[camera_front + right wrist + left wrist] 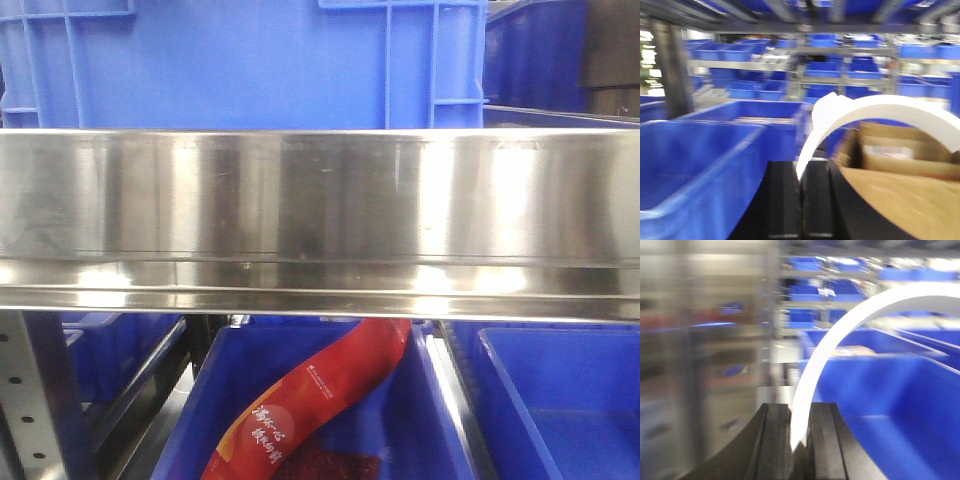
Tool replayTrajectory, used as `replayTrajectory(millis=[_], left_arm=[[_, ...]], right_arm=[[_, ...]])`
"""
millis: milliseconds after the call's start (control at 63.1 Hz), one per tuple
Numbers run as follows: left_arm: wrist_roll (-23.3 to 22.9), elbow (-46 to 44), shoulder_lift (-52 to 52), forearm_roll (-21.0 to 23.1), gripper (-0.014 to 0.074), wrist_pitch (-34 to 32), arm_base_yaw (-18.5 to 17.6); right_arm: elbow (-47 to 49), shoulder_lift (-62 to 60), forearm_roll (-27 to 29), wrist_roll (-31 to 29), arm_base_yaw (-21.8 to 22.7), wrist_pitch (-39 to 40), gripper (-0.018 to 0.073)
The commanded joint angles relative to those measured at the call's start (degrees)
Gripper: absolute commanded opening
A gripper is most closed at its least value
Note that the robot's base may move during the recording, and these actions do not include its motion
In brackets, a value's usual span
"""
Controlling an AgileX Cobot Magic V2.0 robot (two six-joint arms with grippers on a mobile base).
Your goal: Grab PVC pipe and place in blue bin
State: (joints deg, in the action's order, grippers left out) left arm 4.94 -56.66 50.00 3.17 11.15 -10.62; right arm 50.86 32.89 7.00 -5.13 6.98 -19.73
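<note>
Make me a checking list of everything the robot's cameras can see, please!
Surface: steel shelf beam spans the front view; no tabletop seen.
Job's things: PVC pipe curves up from the left gripper; a similar white arc curves up from the right gripper. Whether they are one piece or two, cannot tell. Blue bin lies beside the pipe.
Clutter: red packet in a lower bin; cardboard box.
Grippers: left gripper shut on the pipe; right gripper shut on the arc.
Cables: nothing seen.
Surroundings: racks of blue bins, blurred.
</note>
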Motion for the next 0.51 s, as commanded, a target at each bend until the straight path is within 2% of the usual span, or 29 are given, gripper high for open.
replayTrajectory(millis=[0, 158, 491], left_arm=[[1.0, -2.1, 1.9, -0.4, -0.0111, -3.4, -3.8], [1.0, -4.0, 6.2, -2.3, -0.0111, -6.0, -8.4], [1.0, -9.0, 13.7, -3.9, -0.0111, -8.8, -9.1]], right_arm=[[1.2, 1.4, 0.3, -1.4, -3.2, 2.6, -0.0168], [1.7, 4.6, 0.3, -1.4, -8.4, 6.1, -0.0168], [2.4, 12.6, -1.1, -1.4, -17.4, 15.1, -0.0168]])
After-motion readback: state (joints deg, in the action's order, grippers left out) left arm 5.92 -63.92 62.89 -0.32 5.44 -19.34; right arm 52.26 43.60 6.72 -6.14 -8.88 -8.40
